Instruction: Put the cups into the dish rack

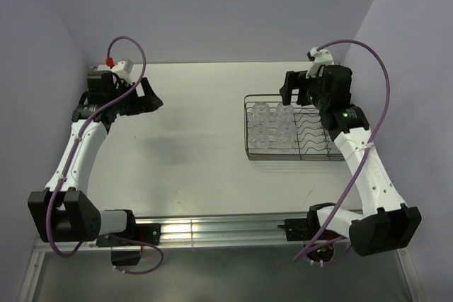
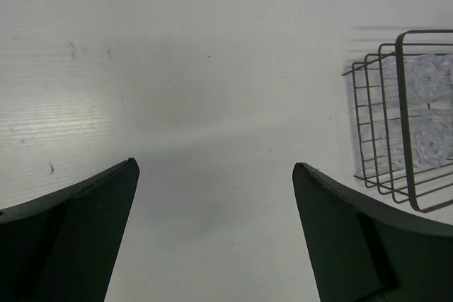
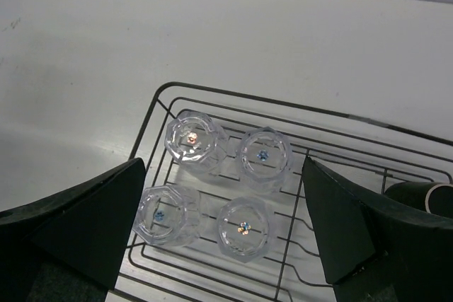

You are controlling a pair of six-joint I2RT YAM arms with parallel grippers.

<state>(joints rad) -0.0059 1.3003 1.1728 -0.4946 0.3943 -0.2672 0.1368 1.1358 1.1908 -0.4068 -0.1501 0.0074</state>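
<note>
The dark wire dish rack (image 1: 311,139) stands on the table at the right. Several clear faceted tumblers (image 1: 271,125) stand mouth-down in its left end, two by two. In the right wrist view they show from above (image 3: 243,228) inside the rack (image 3: 233,95), and a dark brown mug (image 3: 417,192) shows partly at the rack's right side. My right gripper (image 1: 297,88) hangs above the rack's far left part, open and empty (image 3: 224,167). My left gripper (image 1: 150,97) is far off at the left, open and empty (image 2: 215,166) over bare table.
The left wrist view shows the rack's end (image 2: 400,104) with two tumblers (image 2: 432,79) at its right edge. Lilac walls close in the table at the back and both sides. A metal rail (image 1: 212,230) runs along the near edge.
</note>
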